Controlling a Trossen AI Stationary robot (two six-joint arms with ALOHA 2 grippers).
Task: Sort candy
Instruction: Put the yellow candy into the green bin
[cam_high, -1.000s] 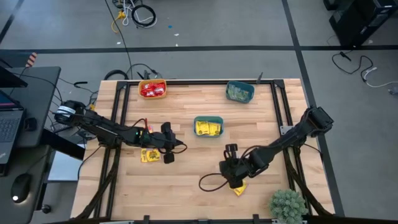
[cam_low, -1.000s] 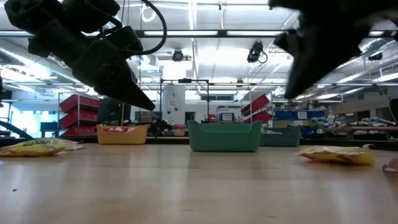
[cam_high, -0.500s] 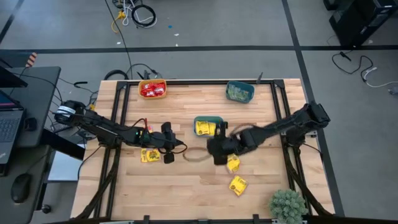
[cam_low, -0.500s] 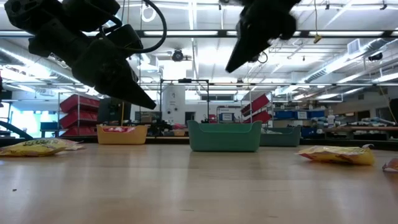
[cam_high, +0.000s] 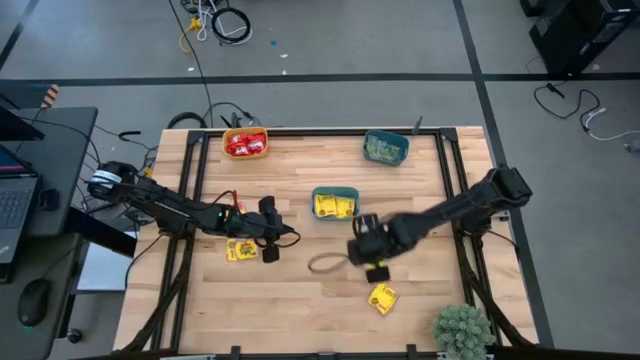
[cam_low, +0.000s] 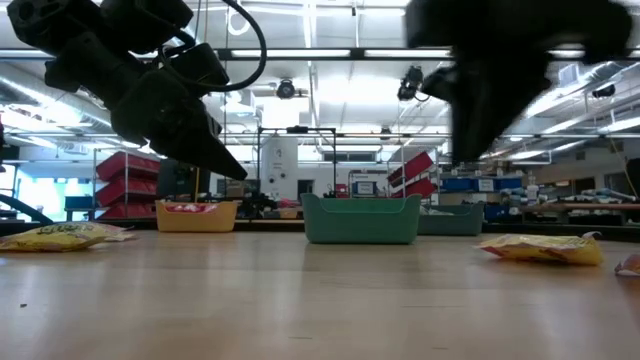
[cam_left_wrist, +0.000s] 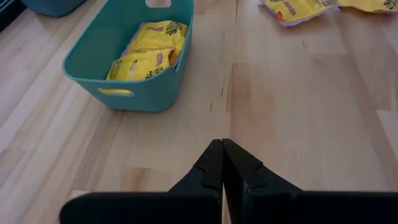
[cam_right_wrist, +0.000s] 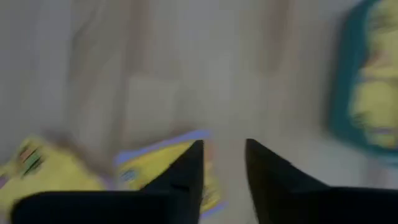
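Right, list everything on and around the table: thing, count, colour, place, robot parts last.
Orange bowl: one, holds red candy, far left corner of the table.
Teal bowl, far right: one, holds pale green candy.
Teal bowl, centre: one, holds yellow candy packets.
Loose yellow candy packets: four in the high view; two by the left gripper, one partly under the right gripper, one nearer the front edge.
Potted plant: one, green, front right corner.
Laptop: one, dark, on the desk to the left.
Left gripper: shut, left of centre.
Right gripper: open, below the centre bowl.
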